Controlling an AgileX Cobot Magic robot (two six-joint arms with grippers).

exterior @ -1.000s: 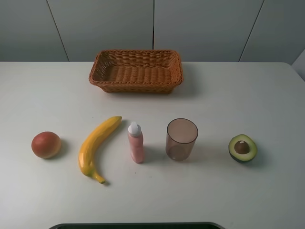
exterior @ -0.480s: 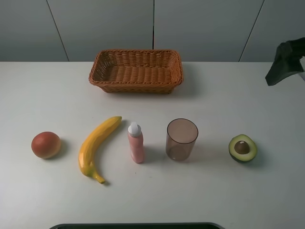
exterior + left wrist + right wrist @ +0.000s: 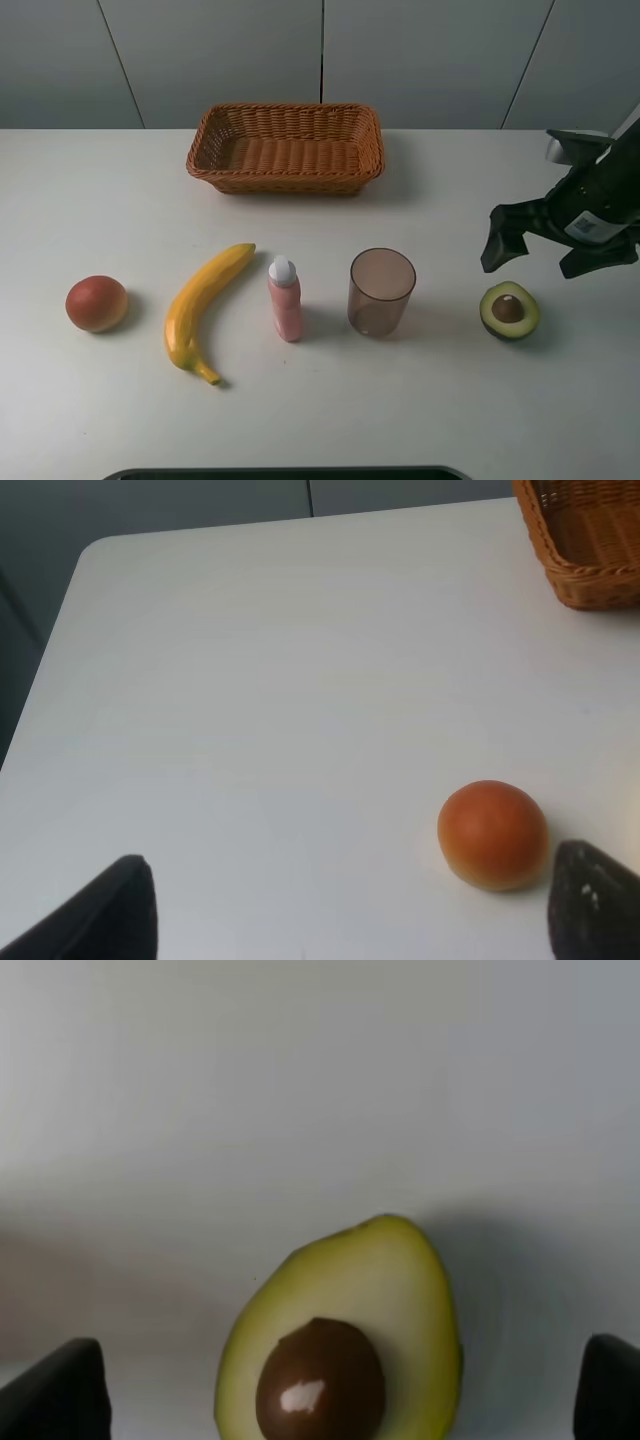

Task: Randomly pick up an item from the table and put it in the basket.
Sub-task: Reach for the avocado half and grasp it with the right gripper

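The right gripper [image 3: 528, 266] hovers over the small avocado half with dark green skin and brown pit [image 3: 509, 311], its 2 black fingers [image 3: 55, 1395] spread wide, released, 1 on each side so the fruit lies between them, placed, I judge, for a straddling grasp. The avocado rests cut face up on the white tabletop [image 3: 100, 200], well apart from the reddish-brown woven wicker basket [image 3: 285, 184]. The left gripper [image 3: 355, 920] is likewise spread, grasping nothing.
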